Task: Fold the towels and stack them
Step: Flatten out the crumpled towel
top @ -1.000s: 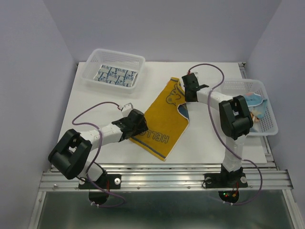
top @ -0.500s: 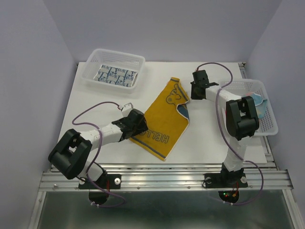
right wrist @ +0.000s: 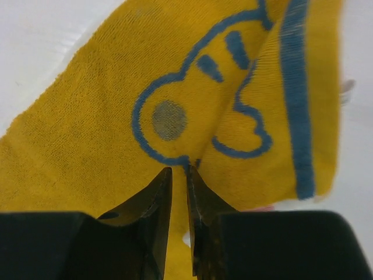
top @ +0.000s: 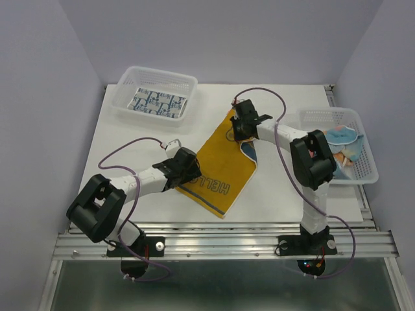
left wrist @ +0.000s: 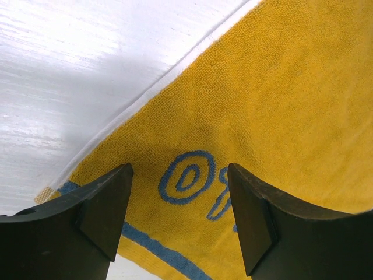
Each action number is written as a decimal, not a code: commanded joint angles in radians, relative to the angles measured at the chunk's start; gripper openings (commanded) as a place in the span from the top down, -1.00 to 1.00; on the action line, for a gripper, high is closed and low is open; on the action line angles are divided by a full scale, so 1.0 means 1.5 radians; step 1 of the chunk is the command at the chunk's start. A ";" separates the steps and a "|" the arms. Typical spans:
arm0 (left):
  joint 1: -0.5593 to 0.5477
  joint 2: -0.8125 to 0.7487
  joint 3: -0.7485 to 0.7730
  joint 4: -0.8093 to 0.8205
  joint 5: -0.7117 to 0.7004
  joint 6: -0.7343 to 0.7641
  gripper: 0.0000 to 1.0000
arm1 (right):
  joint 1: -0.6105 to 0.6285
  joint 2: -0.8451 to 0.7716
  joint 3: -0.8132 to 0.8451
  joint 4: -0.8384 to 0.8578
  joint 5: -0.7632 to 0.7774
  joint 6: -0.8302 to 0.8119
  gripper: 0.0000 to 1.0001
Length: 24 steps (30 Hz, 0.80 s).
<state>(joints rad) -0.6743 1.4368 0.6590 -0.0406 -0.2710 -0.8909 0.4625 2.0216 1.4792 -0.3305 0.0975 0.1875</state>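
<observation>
Though slanted, "HELL" on yellow towel [top: 224, 159].

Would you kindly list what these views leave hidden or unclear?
- Right wrist view: the right gripper has narrow jaws at the yellow towel; whether cloth is pinched is hidden by its fingertips.
- Top view: the right arm covers part of the right basket; its towels cannot be counted.
- Top view: the blue-and-white towel is too small to count layers.
</observation>
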 commanded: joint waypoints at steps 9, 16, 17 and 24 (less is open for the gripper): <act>0.014 0.008 -0.002 -0.075 -0.057 0.001 -0.57 | 0.004 0.090 0.108 -0.114 0.220 0.045 0.57; 0.015 0.008 -0.005 -0.084 -0.064 -0.008 -0.57 | -0.051 0.063 0.076 -0.131 0.285 0.051 0.56; 0.015 0.012 -0.005 -0.084 -0.063 -0.008 -0.57 | -0.067 0.060 0.073 -0.128 0.289 0.050 0.56; 0.015 0.021 -0.005 -0.084 -0.058 -0.008 -0.57 | -0.120 0.062 0.096 -0.127 0.296 0.008 0.49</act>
<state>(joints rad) -0.6636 1.4406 0.6628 -0.0551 -0.3183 -0.9066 0.3264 2.1399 1.5898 -0.5011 0.4881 0.2337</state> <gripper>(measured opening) 0.782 0.245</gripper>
